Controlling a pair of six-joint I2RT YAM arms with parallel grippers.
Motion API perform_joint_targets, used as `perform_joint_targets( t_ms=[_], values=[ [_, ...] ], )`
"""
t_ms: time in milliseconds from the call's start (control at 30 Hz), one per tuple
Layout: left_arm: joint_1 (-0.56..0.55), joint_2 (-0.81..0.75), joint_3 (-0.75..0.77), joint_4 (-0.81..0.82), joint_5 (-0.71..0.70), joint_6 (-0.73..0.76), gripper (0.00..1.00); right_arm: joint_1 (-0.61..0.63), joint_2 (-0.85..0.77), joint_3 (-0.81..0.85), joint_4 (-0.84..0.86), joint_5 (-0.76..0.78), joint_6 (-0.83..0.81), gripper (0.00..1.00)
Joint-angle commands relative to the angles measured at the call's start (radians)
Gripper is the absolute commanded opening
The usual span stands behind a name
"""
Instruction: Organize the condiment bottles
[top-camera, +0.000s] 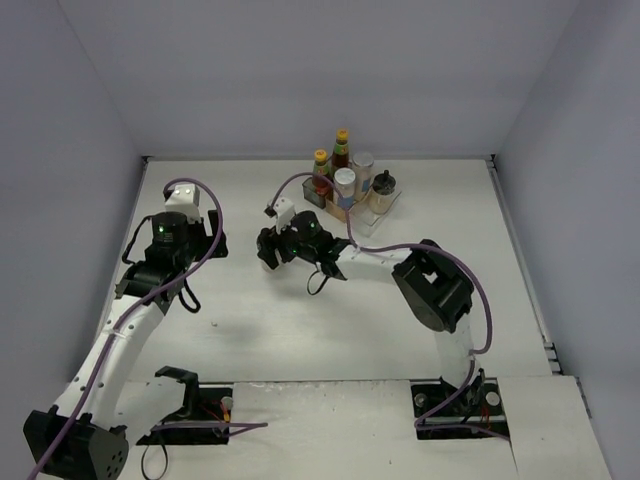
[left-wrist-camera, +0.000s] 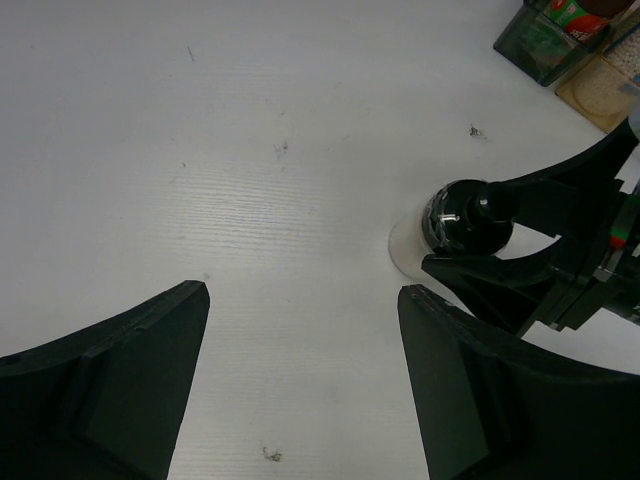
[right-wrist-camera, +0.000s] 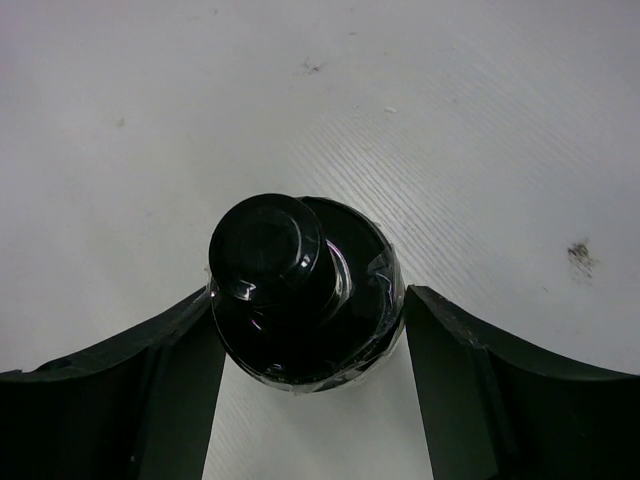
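While the left gripper (left-wrist-camera: 300, 300) is hanging spread over the table (left-wrist-camera: 200, 150), the right gripper (right-wrist-camera: 306, 315) is pinching one black-topped jar (right-wrist-camera: 280, 270), standing upright on it, apart from the rack (top-camera: 365, 224).

**Setting:** robotics lab test cell.

**Evidence:**
- Bare white counter (top-camera: 300, 330), scuffed and marked, boxed on three sides by plain pale walls (top-camera: 330, 70).
- Two robot arms, left arm (top-camera: 115, 345) and right arm (top-camera: 435, 295), bolted on black base plates (top-camera: 455, 412) at the near edge.
- Purple cables (top-camera: 489, 315) run exposed along both arms.
- Props: condiment bottles (top-camera: 342, 150) grouped on a small plastic rack (top-camera: 385, 205) at the back of the counter, set out like test items.
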Motion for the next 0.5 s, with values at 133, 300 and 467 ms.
perform_joint_targets(
  t_ms=[133,300,467],
  values=[
    [0.009,-0.010,0.026,0.048,-0.013,0.004,0.77,-0.057,-0.310,-0.090,0.029,0.143,-0.065,0.00],
    [0.008,-0.004,0.025,0.049,-0.010,0.003,0.77,-0.171,-0.473,-0.147,-0.020,0.179,-0.072,0.00],
    [0.008,0.001,0.023,0.049,-0.010,0.001,0.77,-0.304,-0.544,-0.155,-0.076,0.211,-0.074,0.00]
  ],
)
